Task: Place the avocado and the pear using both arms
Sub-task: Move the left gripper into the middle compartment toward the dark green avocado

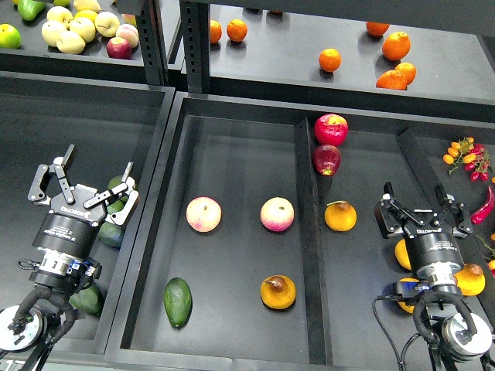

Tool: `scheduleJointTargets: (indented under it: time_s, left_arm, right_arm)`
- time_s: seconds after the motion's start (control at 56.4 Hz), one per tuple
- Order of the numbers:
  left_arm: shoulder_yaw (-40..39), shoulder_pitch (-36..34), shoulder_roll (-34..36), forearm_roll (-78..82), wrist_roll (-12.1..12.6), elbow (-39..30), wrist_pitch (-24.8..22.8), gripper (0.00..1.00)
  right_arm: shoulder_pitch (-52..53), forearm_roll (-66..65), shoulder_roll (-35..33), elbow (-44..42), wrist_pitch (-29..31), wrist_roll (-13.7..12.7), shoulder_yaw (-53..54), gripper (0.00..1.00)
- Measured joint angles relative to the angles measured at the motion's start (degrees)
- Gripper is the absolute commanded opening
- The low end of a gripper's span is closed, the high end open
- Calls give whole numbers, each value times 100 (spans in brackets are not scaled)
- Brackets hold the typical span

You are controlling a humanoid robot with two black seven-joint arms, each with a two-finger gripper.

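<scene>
— While both arms hang over the bins, how do the grippers stand?

— The left gripper (81,182) is spread wide, fingers far apart, holding nothing; it hovers over the left bin (77,116), above some rounder green avocados (114,232). The right gripper (424,209) is also open, fingers parted, with nothing between them, over the right compartment.

— And the avocado?

— The avocado (177,301), dark green and teardrop-shaped, lies at the front left of the middle tray (240,127), well apart from both grippers.

— The pear?

— The pear (278,292), yellow-orange with a brown blotch at the stem, sits at the front of the same tray, right of the avocado.

— Count the rest.

— Two pink-yellow apples (203,214) behind them in that tray. Past the divider (305,193), one yellow-orange fruit (340,216) and two red apples (330,129), one behind the other. On the right back shelf, seven oranges (396,45). A pile of pale apples (73,31) at the back left.

— Anything hard to see?

— The green avocados are partly hidden by the left arm, so I cannot count them. Yellow fruit (470,278) behind the right arm are covered too. A red chili (483,207) and small tomatoes (464,153) are cut off at the right edge.
</scene>
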Motion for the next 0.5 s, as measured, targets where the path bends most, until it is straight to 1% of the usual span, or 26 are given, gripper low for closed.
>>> scheduleJointTargets:
  time_s: [0.497]
  left_arm:
    - [78, -33, 0, 0, 7, 5, 0, 99]
  right_arm:
    - [0, 0, 0, 8, 0, 0, -2, 100]
